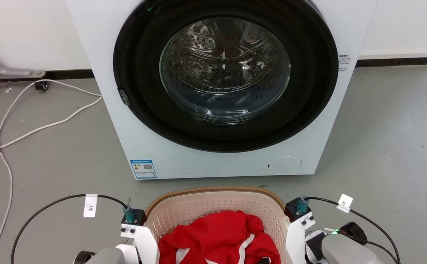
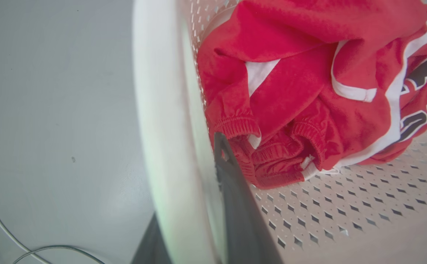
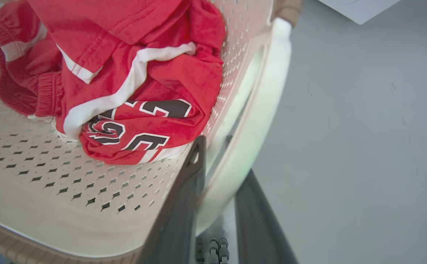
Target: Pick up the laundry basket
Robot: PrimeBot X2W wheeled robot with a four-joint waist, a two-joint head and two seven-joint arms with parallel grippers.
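The laundry basket (image 1: 213, 203) sits on the grey floor just in front of the washer, cream-white and perforated with a brown woven rim. A red and white garment (image 1: 217, 234) lies crumpled inside. My left gripper (image 2: 184, 183) straddles the basket's white left handle (image 2: 162, 121), with one dark finger (image 2: 231, 183) inside the basket and the other outside, pressed on it. My right gripper (image 3: 224, 161) clamps the white right handle (image 3: 261, 110) the same way, its inner finger (image 3: 184, 205) beside the garment (image 3: 125, 73).
A white front-loading washing machine (image 1: 162, 154) with its round glass door (image 1: 224, 69) shut stands directly behind the basket. White cables (image 1: 33, 128) trail over the floor at the left. Black cables run from both wrists. Bare grey floor (image 1: 389, 146) lies to the right.
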